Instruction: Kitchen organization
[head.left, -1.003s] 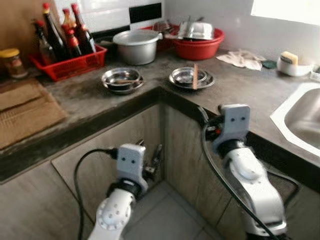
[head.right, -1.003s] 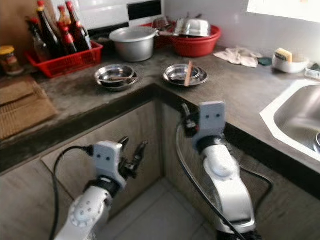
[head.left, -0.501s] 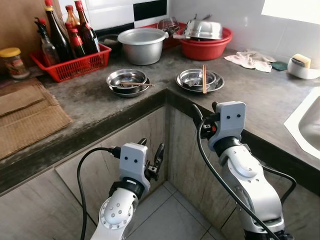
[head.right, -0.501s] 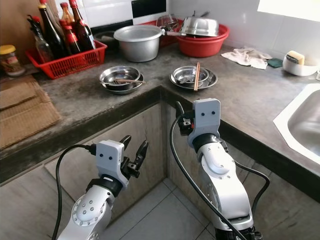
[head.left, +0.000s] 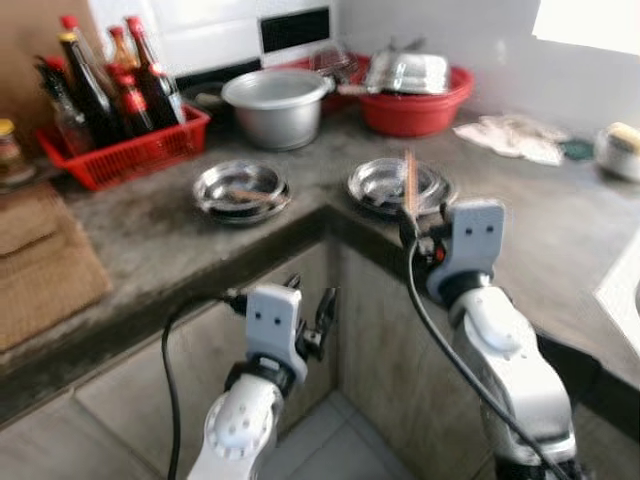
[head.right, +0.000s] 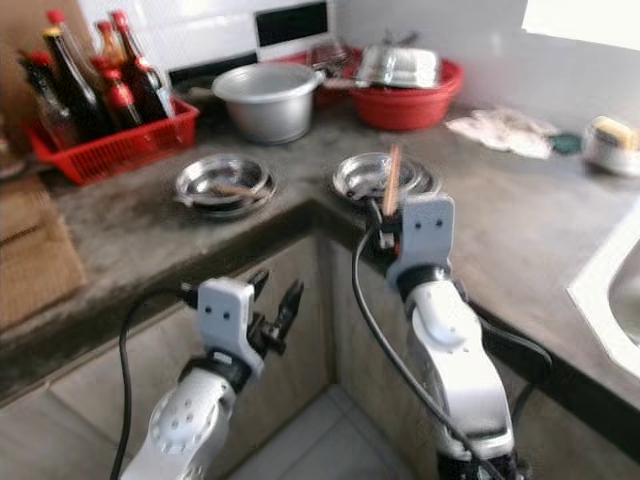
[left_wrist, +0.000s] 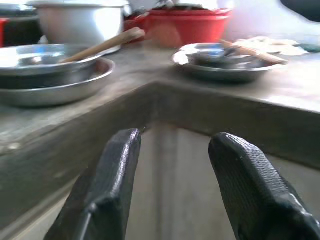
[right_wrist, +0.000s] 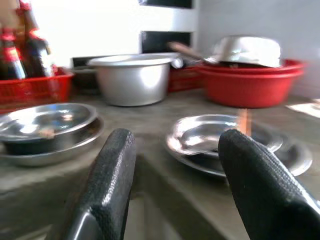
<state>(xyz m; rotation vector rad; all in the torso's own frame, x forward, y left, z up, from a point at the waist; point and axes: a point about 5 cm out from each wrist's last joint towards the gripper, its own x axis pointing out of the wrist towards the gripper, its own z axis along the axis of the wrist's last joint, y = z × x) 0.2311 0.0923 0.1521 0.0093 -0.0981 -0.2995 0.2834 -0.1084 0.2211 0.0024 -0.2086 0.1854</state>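
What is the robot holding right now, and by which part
Nothing. The left gripper is open below the counter edge, and the right gripper is open, facing the steel plates.

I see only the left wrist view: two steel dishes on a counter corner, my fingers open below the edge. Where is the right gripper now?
Observer: The right gripper is raised to the counter edge, in front of the right steel dish.
Operator: Are its fingers open?
Observer: Yes, open and holding nothing.
Operator: What stands left of the aluminium pot?
Observer: A red basket holding dark sauce bottles.
Operator: And in the red basin?
Observer: An upturned steel bowl sits on it.
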